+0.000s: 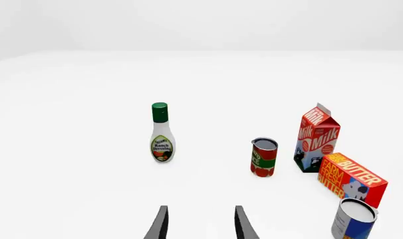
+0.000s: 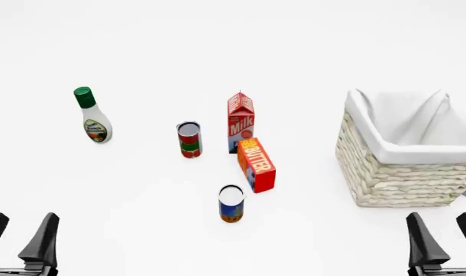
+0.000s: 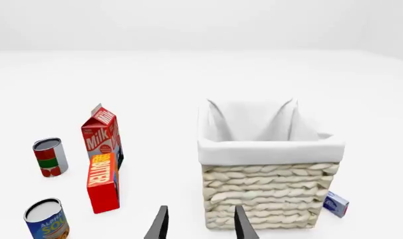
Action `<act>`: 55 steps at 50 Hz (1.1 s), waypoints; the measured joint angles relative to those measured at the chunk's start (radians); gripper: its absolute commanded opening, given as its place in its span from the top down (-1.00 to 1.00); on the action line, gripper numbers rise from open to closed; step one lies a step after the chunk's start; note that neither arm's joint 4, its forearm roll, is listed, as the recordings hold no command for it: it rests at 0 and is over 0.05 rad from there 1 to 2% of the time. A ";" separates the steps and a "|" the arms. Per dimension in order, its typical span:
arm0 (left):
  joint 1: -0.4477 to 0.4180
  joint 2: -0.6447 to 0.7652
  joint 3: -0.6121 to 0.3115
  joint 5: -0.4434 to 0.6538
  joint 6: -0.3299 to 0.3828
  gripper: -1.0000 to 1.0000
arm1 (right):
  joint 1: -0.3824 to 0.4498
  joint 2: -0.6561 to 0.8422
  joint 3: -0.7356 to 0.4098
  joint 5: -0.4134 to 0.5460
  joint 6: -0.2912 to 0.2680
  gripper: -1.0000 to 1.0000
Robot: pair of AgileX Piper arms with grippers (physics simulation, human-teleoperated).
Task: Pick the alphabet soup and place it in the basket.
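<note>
the soup can (image 2: 231, 203) stands upright on the white table (image 2: 141, 218), near the front and about midway between the two arms, with its silver-white top showing and a blue label that turns orange-brown low down. just behind it and a little to the right lies the butter box (image 2: 257, 164), red and orange, on its long side, apart from the can. behind the box stands the milk carton (image 2: 241, 122), upright, and to its left a second can (image 2: 189, 139) with a red and green label. further left, well apart from the rest, a dressing bottle (image 2: 92, 115) with a green cap stands upright. the basket (image 2: 402, 172) sits on the right side of the table, woven and cream, lined with white cloth that folds over its rim; it is well apart from the soup can. in the right wrist view a small blue and white packet (image 3: 336, 204) lies just beside the basket's far corner. the left claw (image 2: 22, 230) hangs at the front left edge with its fingers apart and nothing between them. the right claw (image 2: 442, 230) hangs at the front right, just in front of the basket, fingers likewise spread and holding nothing.
</note>
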 measured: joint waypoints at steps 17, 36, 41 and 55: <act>0.000 0.000 0.000 0.000 0.000 -1.00 | 0.007 0.002 -0.011 0.000 -0.012 -1.00; 0.000 0.000 0.000 0.000 0.000 -1.00 | 0.070 -0.001 -0.079 0.033 -0.019 -1.00; 0.000 0.000 0.000 0.000 0.000 -1.00 | 0.107 -0.002 -0.104 0.046 -0.020 -1.00; 0.000 0.000 0.000 0.000 0.000 -1.00 | 0.236 -0.002 -0.158 0.081 -0.027 -1.00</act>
